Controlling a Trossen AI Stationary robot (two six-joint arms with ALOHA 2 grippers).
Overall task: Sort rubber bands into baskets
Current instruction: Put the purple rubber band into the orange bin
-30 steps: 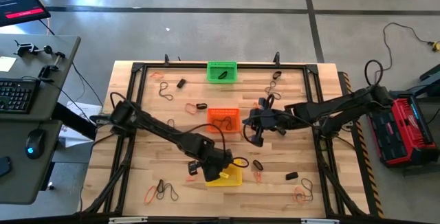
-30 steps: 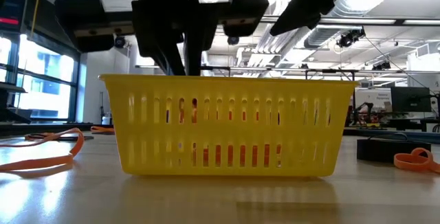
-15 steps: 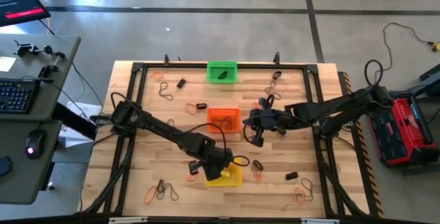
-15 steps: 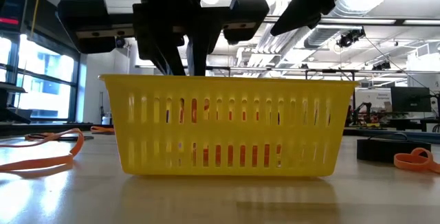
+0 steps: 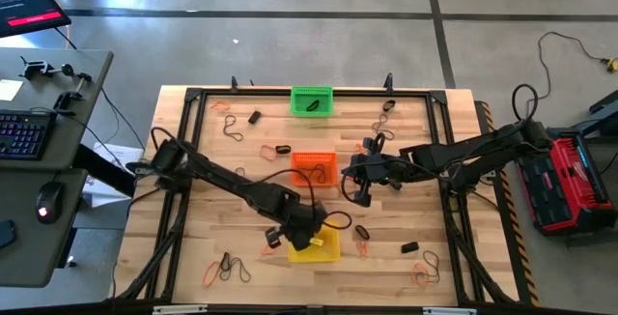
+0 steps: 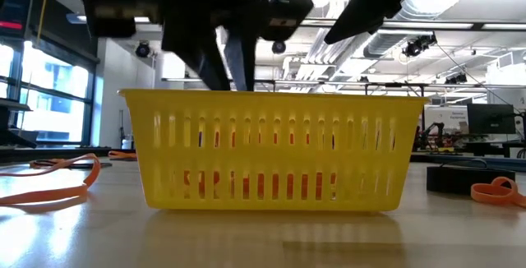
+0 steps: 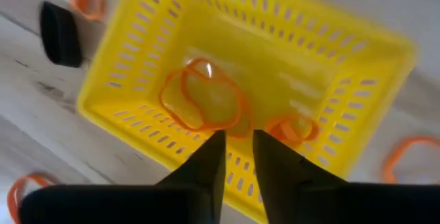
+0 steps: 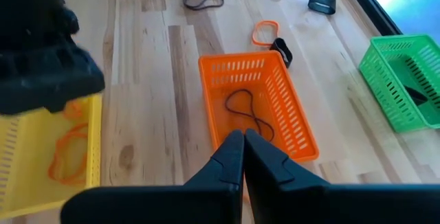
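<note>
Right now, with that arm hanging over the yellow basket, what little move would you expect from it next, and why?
Probably a lift away. The left gripper hangs over the yellow basket with a small gap between its fingers and nothing in them, and orange rubber bands lie inside. More bands wait on the table.

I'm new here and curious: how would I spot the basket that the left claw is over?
Find the wooden table under the two arms. Three small mesh baskets sit in a line along its middle. Yours is the yellow basket, under the left claw, with thin orange bands inside; the others are green and orange.
</note>
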